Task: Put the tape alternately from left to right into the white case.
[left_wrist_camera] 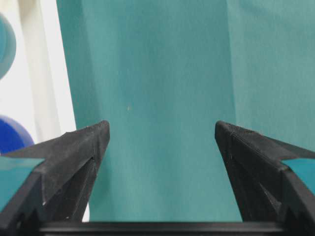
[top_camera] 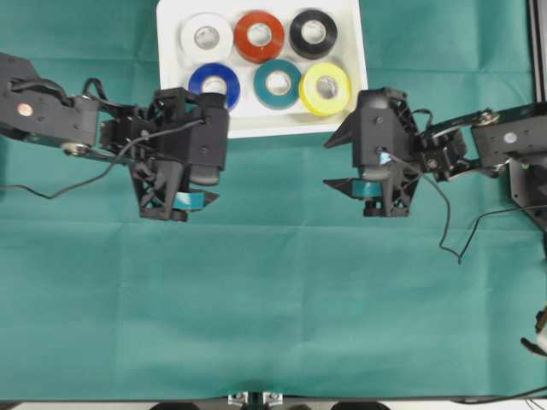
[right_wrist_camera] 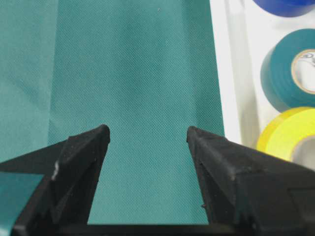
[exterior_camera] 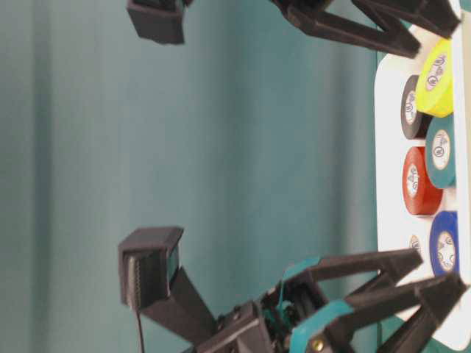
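The white case (top_camera: 363, 94) lies at the back centre and holds several tape rolls. The back row is white (top_camera: 206, 37), red (top_camera: 259, 36) and black (top_camera: 313, 32). The front row is blue (top_camera: 214, 84), teal (top_camera: 278, 83) and yellow (top_camera: 326, 88). My left gripper (top_camera: 220, 158) hovers over the cloth just in front of the case's left corner, open and empty (left_wrist_camera: 161, 125). My right gripper (top_camera: 327, 162) hangs in front of the case's right corner, also open with nothing between its fingers (right_wrist_camera: 147, 129). The right wrist view shows the teal (right_wrist_camera: 288, 69) and yellow (right_wrist_camera: 290, 135) rolls.
A green cloth (top_camera: 273, 299) covers the table. Loose cables (top_camera: 68, 184) (top_camera: 449, 222) trail from the left arm and from the right arm. A dark frame post (top_camera: 538, 51) stands at the right edge. The case's rim (left_wrist_camera: 44, 73) runs beside the left finger.
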You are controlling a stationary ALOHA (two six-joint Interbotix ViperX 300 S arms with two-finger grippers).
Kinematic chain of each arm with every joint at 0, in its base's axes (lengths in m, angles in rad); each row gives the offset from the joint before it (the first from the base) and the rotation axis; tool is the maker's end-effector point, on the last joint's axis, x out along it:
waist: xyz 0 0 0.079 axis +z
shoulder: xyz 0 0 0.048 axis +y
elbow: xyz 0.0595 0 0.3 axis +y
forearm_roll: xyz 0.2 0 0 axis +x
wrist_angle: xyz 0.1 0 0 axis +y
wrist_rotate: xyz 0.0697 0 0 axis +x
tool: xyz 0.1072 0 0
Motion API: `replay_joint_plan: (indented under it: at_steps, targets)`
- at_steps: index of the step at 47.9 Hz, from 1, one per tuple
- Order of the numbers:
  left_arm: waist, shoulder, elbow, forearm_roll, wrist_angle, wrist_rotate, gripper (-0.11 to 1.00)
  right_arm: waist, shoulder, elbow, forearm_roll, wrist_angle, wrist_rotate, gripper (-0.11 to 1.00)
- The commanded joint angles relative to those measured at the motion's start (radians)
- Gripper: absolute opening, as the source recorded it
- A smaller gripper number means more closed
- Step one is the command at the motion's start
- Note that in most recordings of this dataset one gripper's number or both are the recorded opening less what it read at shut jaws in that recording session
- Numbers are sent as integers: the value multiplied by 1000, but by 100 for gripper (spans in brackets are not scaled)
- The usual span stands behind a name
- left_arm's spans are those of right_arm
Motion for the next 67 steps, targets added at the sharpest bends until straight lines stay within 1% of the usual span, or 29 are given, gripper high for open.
replay_joint_plan:
  at_steps: [1,17,35,43,58,67]
  targets:
    - [-3,-48,8,-2,-3,-2,60,2,-49,2,-3,-3,-2,72]
    - [-2,-152,100,-2,-5,-3,60,0,-164,67,-3,-5,-2,72]
    - [5,-258,183,-2,-52,3,60,-9,-311,147,-3,-6,-2,71]
    - [6,-311,222,-2,-100,6,60,-14,-385,190,-3,-9,-2,71]
    - [6,-420,322,-2,-206,5,59,-40,-572,295,-3,-15,0,71]
    - [6,-466,367,-2,-229,2,59,-46,-695,353,-3,-25,0,71]
